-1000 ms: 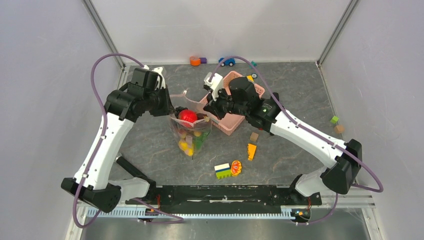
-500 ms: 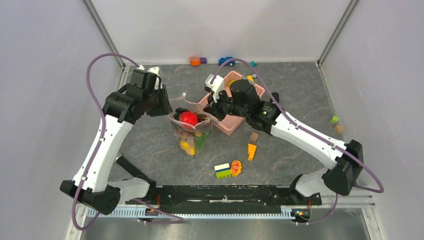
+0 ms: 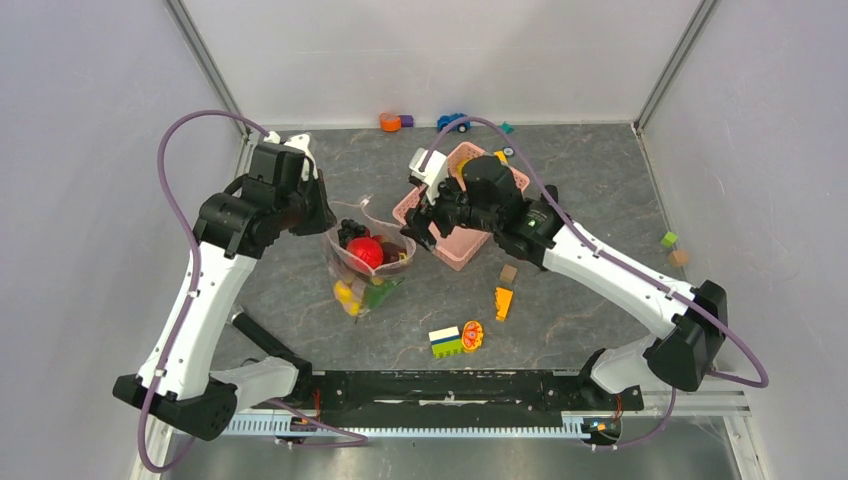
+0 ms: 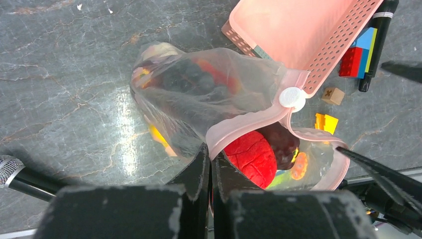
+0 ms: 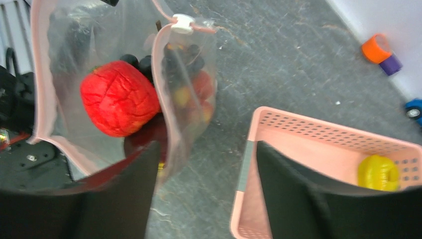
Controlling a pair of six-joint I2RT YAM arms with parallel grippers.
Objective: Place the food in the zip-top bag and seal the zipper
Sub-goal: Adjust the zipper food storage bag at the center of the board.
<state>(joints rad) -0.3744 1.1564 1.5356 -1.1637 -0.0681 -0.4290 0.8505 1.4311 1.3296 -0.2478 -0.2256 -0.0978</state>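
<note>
Dragged toward eight o'clock, the zip-top bag (image 3: 362,268) sits at nine o'clock of the pink basket (image 3: 465,250), its zipper (image 4: 249,124) pinched by the left pincer (image 4: 209,162) while the right pincer (image 5: 203,154) stands spread, so the mouth may sag and spill the red ball-like fruit (image 5: 118,98).

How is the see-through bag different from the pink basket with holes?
The clear soft plastic zip-top bag is floppy and see-through; the pink plastic lattice basket is stiff with little holes. The bag holds several toy foods, like the red ball-like fruit; the basket shows only one yellow toy fruit. The left gripper pinches the bag's rim; no jaws grip the basket. Both hold toy food and have pink on them.
</note>
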